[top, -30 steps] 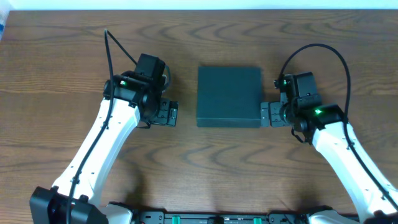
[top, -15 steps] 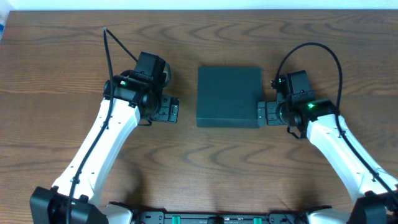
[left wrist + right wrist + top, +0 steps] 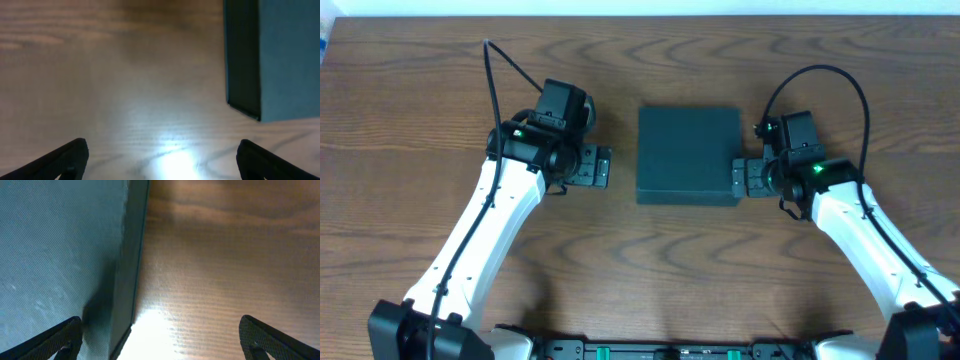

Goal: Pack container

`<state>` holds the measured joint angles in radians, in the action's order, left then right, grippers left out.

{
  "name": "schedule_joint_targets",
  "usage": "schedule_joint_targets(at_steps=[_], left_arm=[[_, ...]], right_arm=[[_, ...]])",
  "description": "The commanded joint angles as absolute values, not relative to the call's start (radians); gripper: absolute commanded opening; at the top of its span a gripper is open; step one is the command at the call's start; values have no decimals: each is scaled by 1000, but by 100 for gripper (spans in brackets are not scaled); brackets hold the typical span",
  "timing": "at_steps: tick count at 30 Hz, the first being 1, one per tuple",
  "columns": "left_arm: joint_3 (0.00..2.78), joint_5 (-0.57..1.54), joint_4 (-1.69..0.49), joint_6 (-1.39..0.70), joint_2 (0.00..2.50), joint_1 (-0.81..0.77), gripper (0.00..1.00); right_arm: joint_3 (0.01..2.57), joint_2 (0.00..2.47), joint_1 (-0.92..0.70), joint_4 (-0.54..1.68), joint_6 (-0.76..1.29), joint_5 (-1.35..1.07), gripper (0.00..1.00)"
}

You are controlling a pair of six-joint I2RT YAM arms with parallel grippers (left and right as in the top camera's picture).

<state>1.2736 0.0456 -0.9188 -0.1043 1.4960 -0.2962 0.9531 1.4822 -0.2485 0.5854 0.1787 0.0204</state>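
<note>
The container [image 3: 688,155] is a dark teal-green square box lying shut in the middle of the table. My left gripper [image 3: 603,167] is open and empty, a short way left of the box; the box's left side shows in the left wrist view [image 3: 270,55]. My right gripper [image 3: 737,178] is open at the box's right edge near its front corner. In the right wrist view one finger is over the box top [image 3: 55,250], the other over bare table. My left gripper [image 3: 162,157] and right gripper [image 3: 160,337] both show wide-spread fingertips.
The wooden table [image 3: 420,90] runs across the whole view. Black cables loop above both arms. A pale object shows at the far left edge [image 3: 323,40].
My right gripper has moved left up to the box's right edge. My left gripper has shifted slightly right and back toward the box.
</note>
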Motion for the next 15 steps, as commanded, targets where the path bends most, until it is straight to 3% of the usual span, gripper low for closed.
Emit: schedule_joint_targets(at_steps=[1,15], left_arm=[[1274,43,-906,-110,1485,-270,95],[1274,112,-849,-112,1652,-86,95]], right_arm=[[956,1477,-223,576,219,17,99],[978,1480,-105,545,294,82,99]])
